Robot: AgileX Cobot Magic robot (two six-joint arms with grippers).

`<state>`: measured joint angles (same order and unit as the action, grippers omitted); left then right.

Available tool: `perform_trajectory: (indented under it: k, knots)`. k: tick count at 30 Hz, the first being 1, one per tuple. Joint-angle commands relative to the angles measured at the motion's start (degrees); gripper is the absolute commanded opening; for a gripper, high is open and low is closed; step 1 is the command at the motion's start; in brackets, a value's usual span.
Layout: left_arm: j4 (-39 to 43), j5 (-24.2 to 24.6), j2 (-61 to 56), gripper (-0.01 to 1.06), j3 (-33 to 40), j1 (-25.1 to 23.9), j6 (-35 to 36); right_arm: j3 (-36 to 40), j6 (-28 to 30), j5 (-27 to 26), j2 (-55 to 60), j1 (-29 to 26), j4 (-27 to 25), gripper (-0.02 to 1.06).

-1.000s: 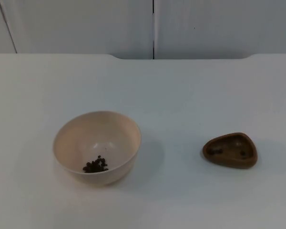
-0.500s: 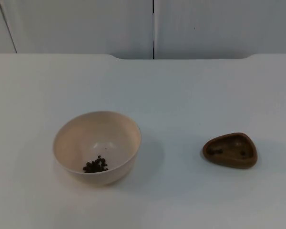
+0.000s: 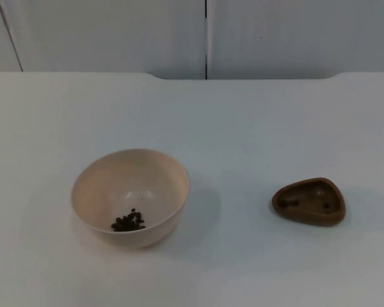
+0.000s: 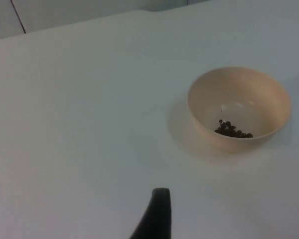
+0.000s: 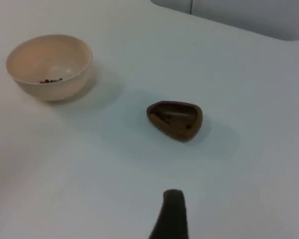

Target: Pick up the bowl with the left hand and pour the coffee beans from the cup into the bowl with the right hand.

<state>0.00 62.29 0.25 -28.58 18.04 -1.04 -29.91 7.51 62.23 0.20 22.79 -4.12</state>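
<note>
Few coffee beans (image 3: 128, 222) in bowl (image 3: 102, 181), cup (image 3: 308, 202) well apart.

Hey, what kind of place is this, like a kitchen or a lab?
Most likely a robot test bench, not a kitchen: a bare white table ending at a grey partition wall, with just a beige bowl holding coffee beans and a small brown cup set out.

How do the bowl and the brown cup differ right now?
The bowl is cream, round and deep; the cup is dark brown, roughly triangular and shallow. The bowl looks clearly larger. The bowl holds a small pile of coffee beans; the cup holds only a few dark bits. Both stand upright on the table, apart, untouched by either claw.
</note>
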Motion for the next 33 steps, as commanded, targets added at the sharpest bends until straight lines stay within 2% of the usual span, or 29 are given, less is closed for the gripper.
perform_trajectory:
  k: [1,10,14,25,27,29,31,32,33]
  knots:
    - [-0.41,-0.64,-0.25,0.79,0.25,-0.12,0.02,0.36,-0.44,-0.21,-0.2,-0.19,0.6,0.65]
    - [-0.83,-0.64,-0.25,0.79,0.25,-0.12,0.02,0.36,-1.75,-0.21,-0.2,-0.19,1.54,0.65]
    - [-0.83,-0.64,-0.25,0.79,0.25,-0.12,0.02,0.36,-5.54,-0.31,-0.2,-0.19,4.12,0.65]
    - [-0.83,-0.64,-0.25,0.79,0.25,-0.12,0.02,0.36,-5.54,-0.31,-0.2,-0.19,4.12,0.65]
    - [-0.91,-0.64,-0.25,0.82,0.25,-0.12,0.02,0.36,-5.54,-0.31,-0.2,-0.19,4.12,0.65]
    - [-0.91,-0.64,-0.25,0.91,0.25,-0.12,0.02,0.36,-5.53,-0.31,-0.2,-0.19,4.12,0.66]
    - [-0.91,-0.64,-0.25,1.03,0.25,-0.12,0.02,0.36,-5.53,-0.31,-0.2,-0.19,4.12,0.73]
    - [-0.91,-0.64,-0.25,1.03,0.25,-0.12,0.02,0.36,-5.53,-0.31,-0.2,-0.19,4.12,0.73]
    - [-0.91,-0.64,-0.25,1.05,0.25,-0.12,0.02,0.36,-5.53,-0.31,-0.2,-0.19,4.12,0.79]
